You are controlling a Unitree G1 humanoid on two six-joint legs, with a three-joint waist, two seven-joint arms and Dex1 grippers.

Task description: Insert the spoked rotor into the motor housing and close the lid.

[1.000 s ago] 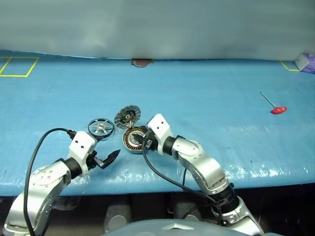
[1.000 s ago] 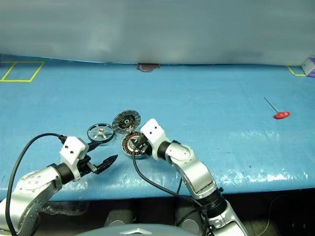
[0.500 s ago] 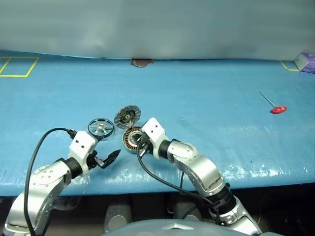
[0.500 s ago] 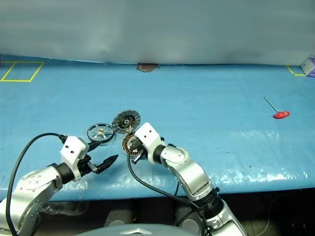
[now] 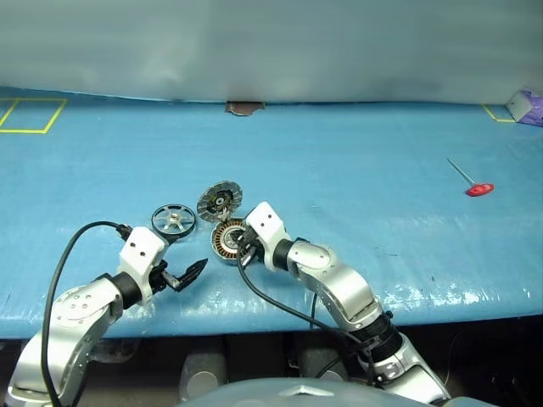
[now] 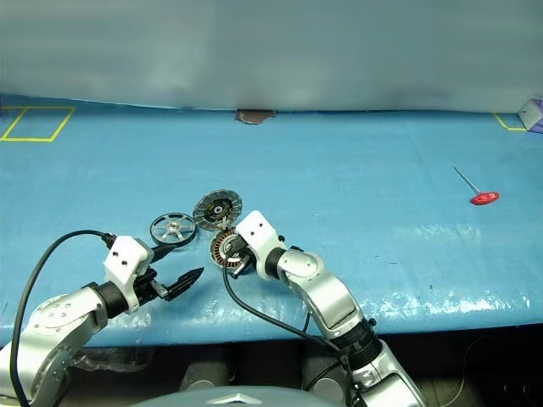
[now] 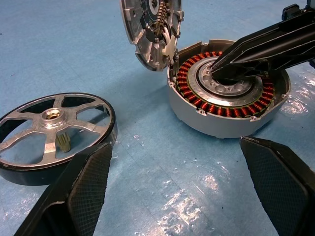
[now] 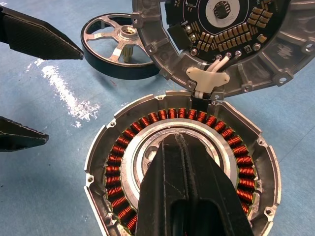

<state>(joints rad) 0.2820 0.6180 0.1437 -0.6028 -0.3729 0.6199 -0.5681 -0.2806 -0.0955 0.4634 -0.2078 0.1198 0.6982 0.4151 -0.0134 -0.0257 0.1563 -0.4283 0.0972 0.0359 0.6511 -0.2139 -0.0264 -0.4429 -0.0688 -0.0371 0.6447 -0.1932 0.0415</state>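
The motor housing (image 8: 120, 147) lies open on the blue table, copper windings ringed around a silver centre. Its lid (image 8: 221, 29) stands tilted up at the housing's far rim, circuit face showing. The spoked rotor (image 7: 54, 130) lies flat on the table just left of the housing (image 5: 227, 239). My right gripper (image 8: 181, 146) is shut, its joined tips resting down in the housing's silver centre, with nothing held. My left gripper (image 7: 174, 145) stands open near the front edge. One of its fingers (image 7: 88, 191) is in front of the rotor and the other in front of the housing; it touches neither.
A red-handled tool (image 5: 478, 188) lies far right on the blue table (image 5: 356, 161). A yellow tape square (image 5: 32, 114) marks the far left corner, and a purple object (image 5: 530, 106) sits at the far right. A black cable hangs from each wrist.
My right gripper has shut and dipped a little leftward and down, bringing its tips into the housing's centre. The left arm, rotor, housing and lid have stayed put.
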